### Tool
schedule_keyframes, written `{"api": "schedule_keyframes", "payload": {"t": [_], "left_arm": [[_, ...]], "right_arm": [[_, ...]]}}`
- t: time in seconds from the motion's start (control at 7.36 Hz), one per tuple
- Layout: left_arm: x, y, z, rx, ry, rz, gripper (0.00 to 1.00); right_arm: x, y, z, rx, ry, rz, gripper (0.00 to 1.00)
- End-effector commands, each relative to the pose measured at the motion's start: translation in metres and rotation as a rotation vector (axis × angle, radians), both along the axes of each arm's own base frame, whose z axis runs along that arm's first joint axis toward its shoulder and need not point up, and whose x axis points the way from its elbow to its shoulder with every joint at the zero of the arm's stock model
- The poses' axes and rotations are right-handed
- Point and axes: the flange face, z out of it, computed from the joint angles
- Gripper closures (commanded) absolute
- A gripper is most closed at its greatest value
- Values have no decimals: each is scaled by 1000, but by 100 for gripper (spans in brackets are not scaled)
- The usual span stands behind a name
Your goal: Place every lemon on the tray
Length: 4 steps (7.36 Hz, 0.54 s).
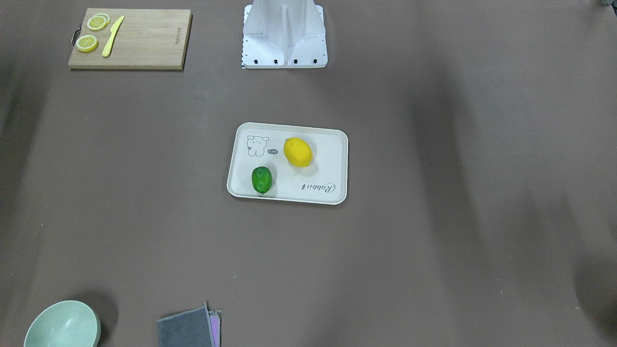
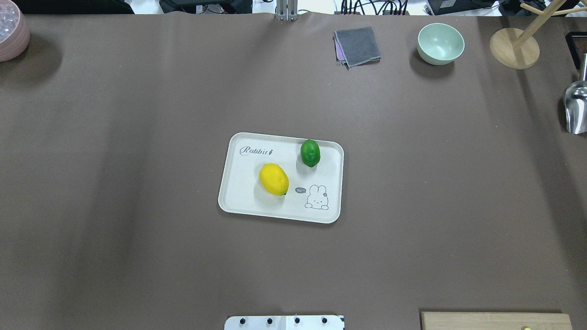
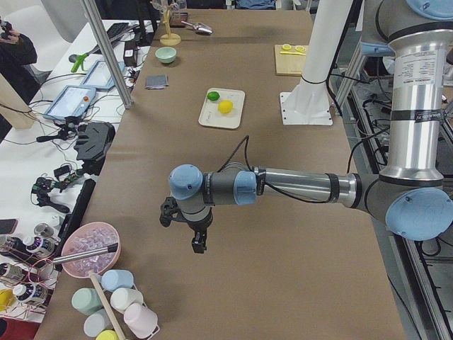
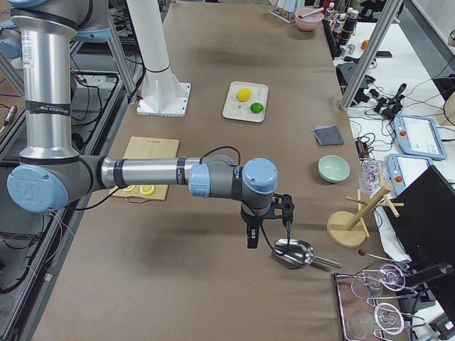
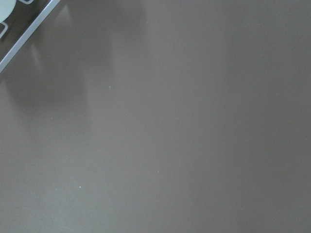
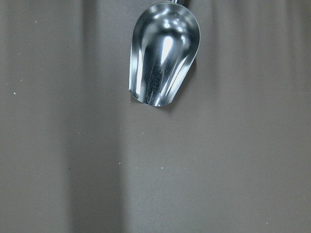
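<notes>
The yellow lemon (image 1: 298, 152) and the green lemon (image 1: 261, 179) both lie on the cream-white "Rabbit" tray (image 1: 328, 164) in the middle of the table. They also show in the overhead view as the yellow lemon (image 2: 274, 179) and the green lemon (image 2: 310, 152). My left gripper (image 3: 181, 234) hangs over bare table far from the tray, seen only in the exterior left view. My right gripper (image 4: 270, 231) hangs near a metal scoop, seen only in the exterior right view. I cannot tell whether either is open or shut.
A wooden cutting board (image 1: 144, 43) holds lemon slices (image 1: 87, 43) and a yellow knife (image 1: 112, 36). A green bowl (image 2: 440, 43), a grey cloth (image 2: 357, 46), a metal scoop (image 6: 163, 53), a wooden stand (image 2: 513, 48) and a pink bowl (image 2: 11, 30) stand along the table's edges.
</notes>
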Motion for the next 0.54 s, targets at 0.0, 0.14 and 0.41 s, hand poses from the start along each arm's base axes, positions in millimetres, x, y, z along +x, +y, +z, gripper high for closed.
{"api": "schedule_keyframes", "payload": {"t": [0.0,0.14,0.41], "left_arm": [[-24,2,25,-21,4,-17,2],[-33,3,23,-22,4,-37,2],[-36,4,25,-21,-3,-40,2]], "right_arm": [[2,0,0,0,19,0,0],[2,0,1,0,21,0,0],[3,0,3,-3,28,0,0]]}}
